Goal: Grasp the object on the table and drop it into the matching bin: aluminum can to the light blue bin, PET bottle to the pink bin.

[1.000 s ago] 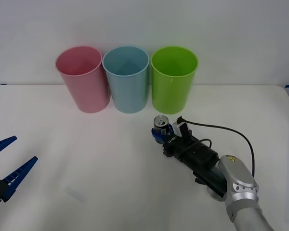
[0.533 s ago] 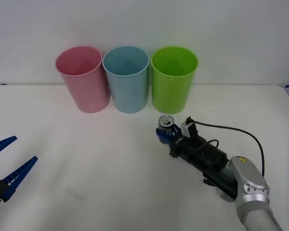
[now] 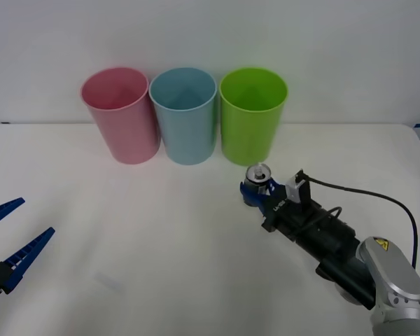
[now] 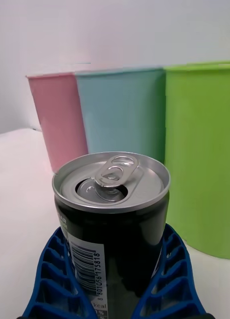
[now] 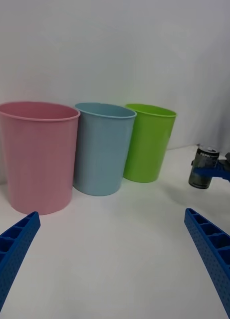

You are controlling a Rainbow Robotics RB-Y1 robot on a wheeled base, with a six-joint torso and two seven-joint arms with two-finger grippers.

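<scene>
The aluminum can (image 3: 257, 174), dark with a shiny pull-tab top, stands upright between the blue fingers of my right gripper (image 3: 255, 193), which is shut on it just in front of the lime green bin (image 3: 253, 115). In the right wrist view the can (image 4: 112, 214) sits between the ribbed fingers (image 4: 50, 279). Behind it rise the light blue bin (image 4: 122, 109) and the pink bin (image 4: 57, 114). The light blue bin (image 3: 184, 115) stands left of the can, with the pink bin (image 3: 120, 115) beyond it. My left gripper (image 3: 37, 215) rests open at the table's left side.
The three bins stand in a row at the back of the white table (image 3: 126, 231). From the left wrist I see the pink bin (image 5: 37, 154), the light blue bin (image 5: 102, 149), the green bin (image 5: 147, 142) and the held can (image 5: 203, 168). A black cable loops over the right arm.
My right gripper has carried the can to the right, from below the gap between the blue and green bins to in front of the green bin. The left arm has not moved.
</scene>
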